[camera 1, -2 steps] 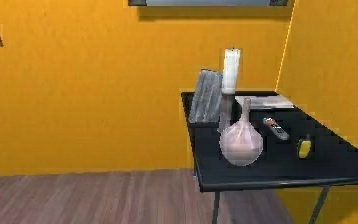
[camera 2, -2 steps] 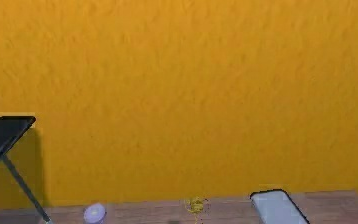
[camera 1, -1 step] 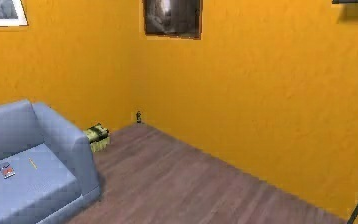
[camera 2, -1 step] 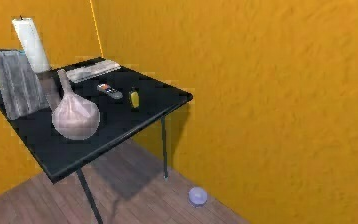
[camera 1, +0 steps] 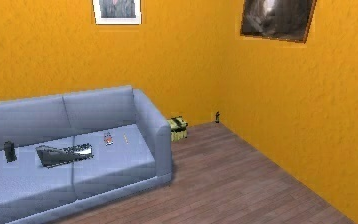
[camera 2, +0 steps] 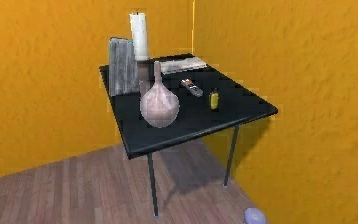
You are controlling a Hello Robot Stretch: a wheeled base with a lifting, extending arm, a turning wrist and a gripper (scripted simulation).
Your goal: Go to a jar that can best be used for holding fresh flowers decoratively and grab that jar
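Jar [camera 2: 158, 101] upright on black table [camera 2: 243, 101]

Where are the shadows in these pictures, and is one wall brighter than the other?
Forward view: the wall behind the sofa looks lighter than the wall on the right. Arm side view: the table throws a soft grey shadow on the wooden floor beneath it.

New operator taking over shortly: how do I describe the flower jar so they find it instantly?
A black table on thin legs stands in the orange-walled corner. By its nearer edge is a pale pink jar. Its round belly and long thin neck set it apart from the white cylinder and grey slab behind, and the small yellow thing beside it.
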